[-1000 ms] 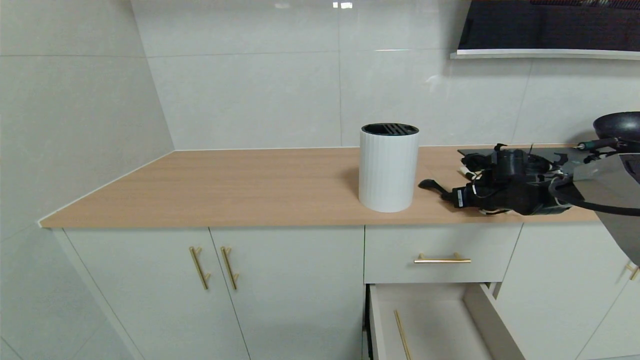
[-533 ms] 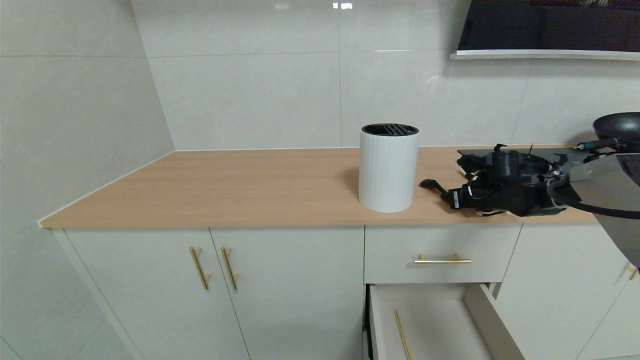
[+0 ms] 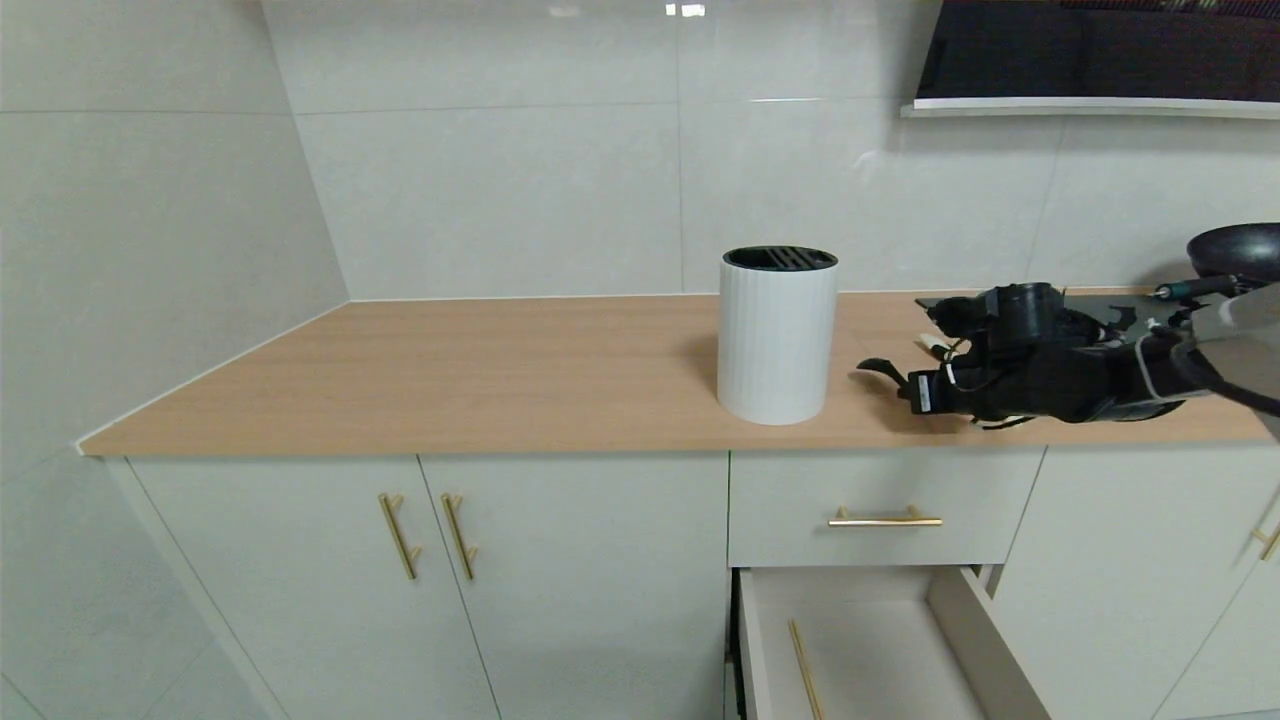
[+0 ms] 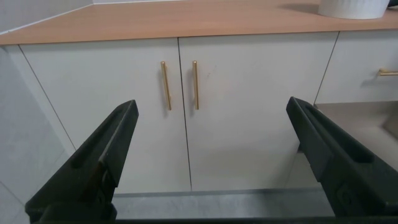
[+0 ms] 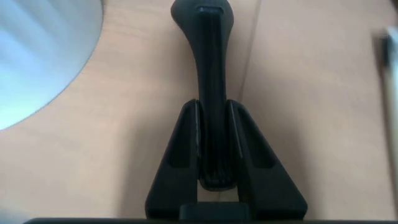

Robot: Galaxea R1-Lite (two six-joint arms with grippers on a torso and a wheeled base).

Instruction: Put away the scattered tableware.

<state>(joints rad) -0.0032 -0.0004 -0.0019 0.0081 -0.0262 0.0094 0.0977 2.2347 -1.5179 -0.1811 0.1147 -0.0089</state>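
Observation:
My right gripper [image 3: 900, 381] hangs just above the wooden counter [image 3: 500, 370], right of the white ribbed utensil holder [image 3: 777, 335]. It is shut on a black utensil handle [image 5: 210, 81] that sticks out toward the holder [image 5: 37, 56]; the handle's tip [image 3: 870, 366] is lifted off the wood. The holder has a black slotted top. My left gripper [image 4: 211, 162] is open, low in front of the white cabinet doors [image 4: 186, 106] with nothing between its fingers.
A drawer [image 3: 860, 640] stands pulled out below the counter, under a closed drawer with a gold handle [image 3: 884, 519]. A black stovetop [image 3: 1090, 305] and a dark pan [image 3: 1235, 250] sit at the far right. A range hood [image 3: 1090, 60] hangs above.
My right gripper has risen a little from the counter with the black utensil handle in it. The holder has stayed put.

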